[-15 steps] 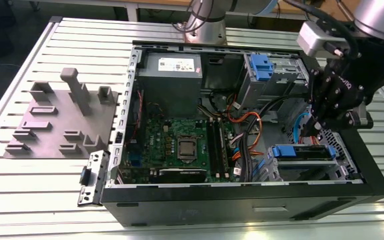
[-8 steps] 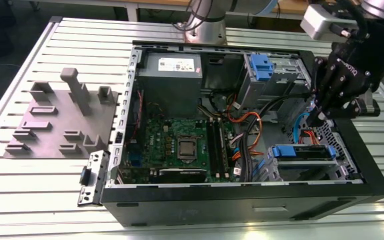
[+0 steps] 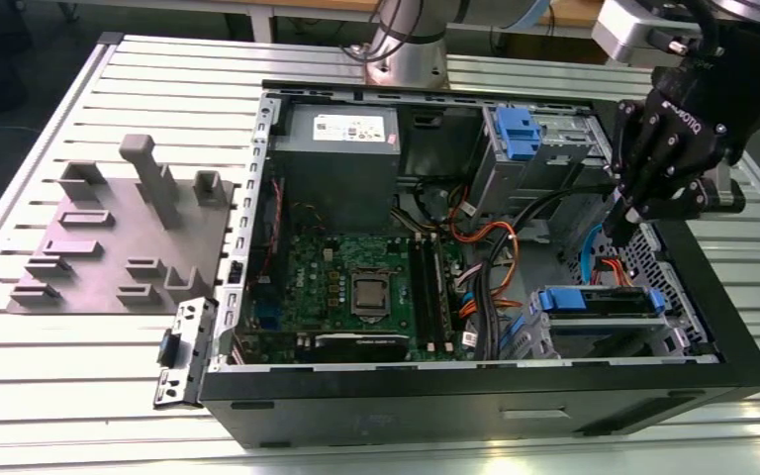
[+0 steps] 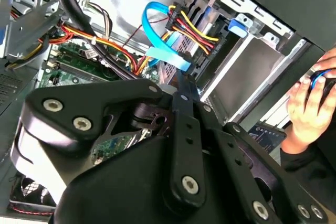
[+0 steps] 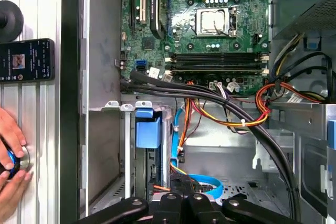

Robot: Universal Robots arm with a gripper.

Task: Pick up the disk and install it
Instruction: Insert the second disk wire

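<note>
The disk [image 3: 601, 301] sits in the drive cage at the near right corner of the open computer case [image 3: 394, 396], its blue rail facing up. In the first wrist view the blue rail of the disk [image 5: 148, 129] stands edge-on in the cage. In the second wrist view red, yellow and blue cables run to the disk [image 4: 207, 24]. My gripper [image 3: 621, 220] hangs just above and behind the cage, over the case's right side. Its black fingers [image 4: 181, 90] are drawn together with nothing between them, and the gripper [image 5: 178, 200] is apart from the disk.
A motherboard [image 3: 353, 287], a grey power supply [image 3: 337, 129] and orange cables [image 3: 486, 247] fill the case. A second blue tab [image 3: 518, 134] sits in the upper bay. A grey fixture plate [image 3: 116, 237] lies at the exterior view's left. A person's hand [image 5: 10, 150] and a phone [image 5: 26, 60] rest beside the case.
</note>
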